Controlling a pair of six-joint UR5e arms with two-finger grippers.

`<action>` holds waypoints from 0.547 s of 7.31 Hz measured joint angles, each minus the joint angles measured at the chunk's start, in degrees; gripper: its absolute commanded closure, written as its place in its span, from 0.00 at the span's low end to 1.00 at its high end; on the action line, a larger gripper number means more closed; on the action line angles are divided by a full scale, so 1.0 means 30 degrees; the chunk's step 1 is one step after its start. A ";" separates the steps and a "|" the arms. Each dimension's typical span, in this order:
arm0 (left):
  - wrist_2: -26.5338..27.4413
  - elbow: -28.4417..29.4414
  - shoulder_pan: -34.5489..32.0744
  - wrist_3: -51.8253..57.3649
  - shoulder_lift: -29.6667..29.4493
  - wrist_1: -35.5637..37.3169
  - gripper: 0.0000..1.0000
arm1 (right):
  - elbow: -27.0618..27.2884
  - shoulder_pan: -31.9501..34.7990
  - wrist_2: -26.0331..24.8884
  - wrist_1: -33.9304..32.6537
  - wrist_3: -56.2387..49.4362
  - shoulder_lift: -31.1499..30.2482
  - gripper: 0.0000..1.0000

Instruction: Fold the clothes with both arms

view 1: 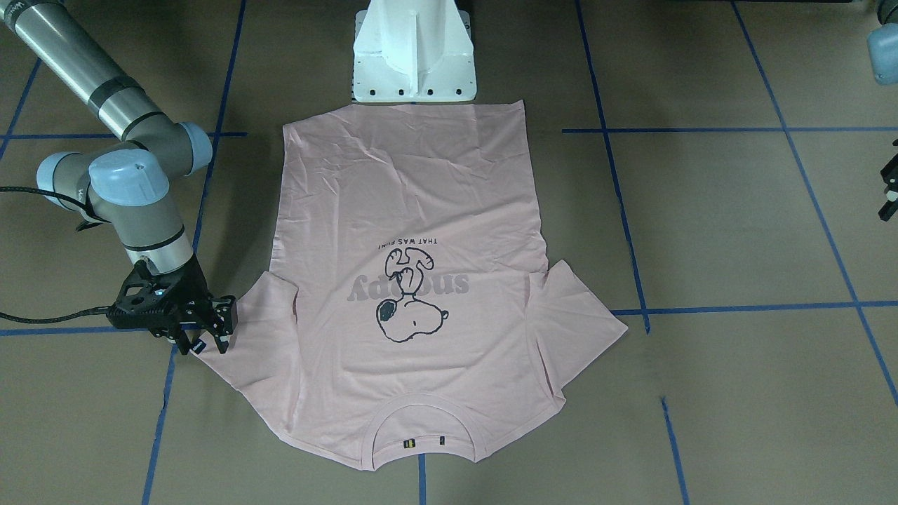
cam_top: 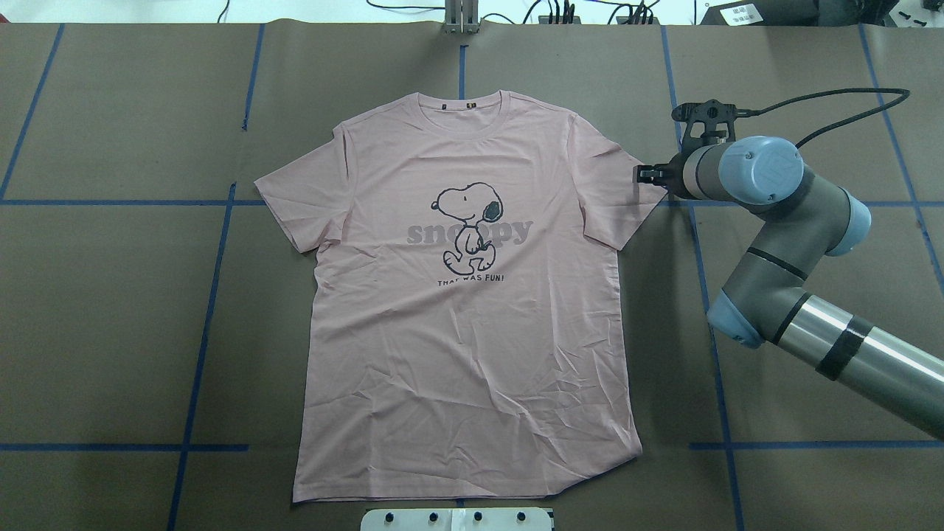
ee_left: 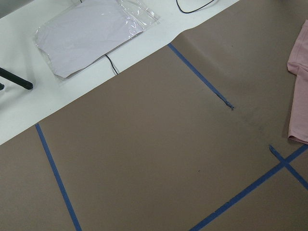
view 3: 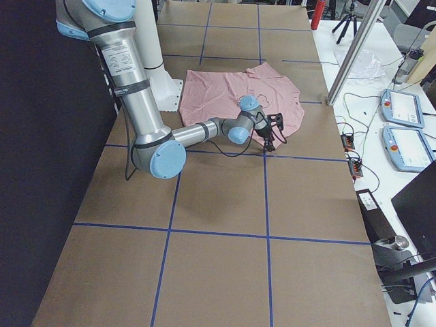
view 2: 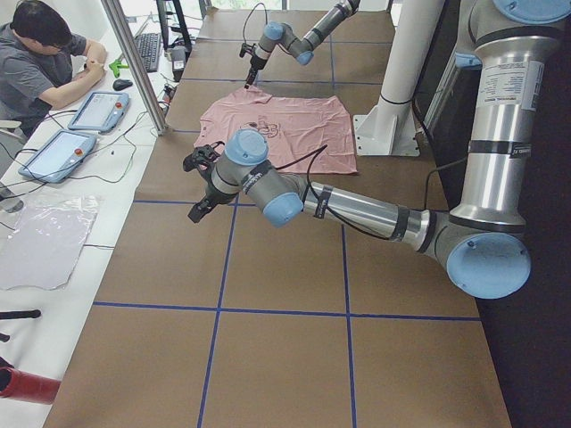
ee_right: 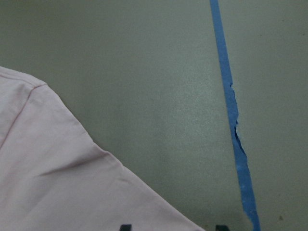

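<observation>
Right hand (open, empty) straddles the pink T-shirt at its sleeve tip; a shallow pinch may slip off.

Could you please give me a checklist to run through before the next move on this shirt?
1. T-shirt lies flat, print up: ok.
2. Right gripper at the right-side sleeve: ok.
3. Right gripper open, fingertips apart in its wrist view: ok.
4. Left gripper at the left-side sleeve: not ok, it is well off the shirt.
5. Left gripper open: cannot tell.
</observation>
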 measured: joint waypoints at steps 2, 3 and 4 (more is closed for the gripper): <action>0.0000 0.0004 -0.0001 0.0035 0.0003 0.0013 0.00 | -0.0072 0.0015 0.0003 0.0018 -0.0038 -0.0138 0.86; 0.0001 0.0004 0.0000 0.0065 0.0004 0.0015 0.00 | -0.0177 0.0016 0.0000 0.0020 0.0012 -0.0166 1.00; 0.0001 0.0004 0.0000 0.0087 0.0004 0.0010 0.00 | -0.0256 0.0054 -0.0013 0.0014 0.0046 -0.0143 1.00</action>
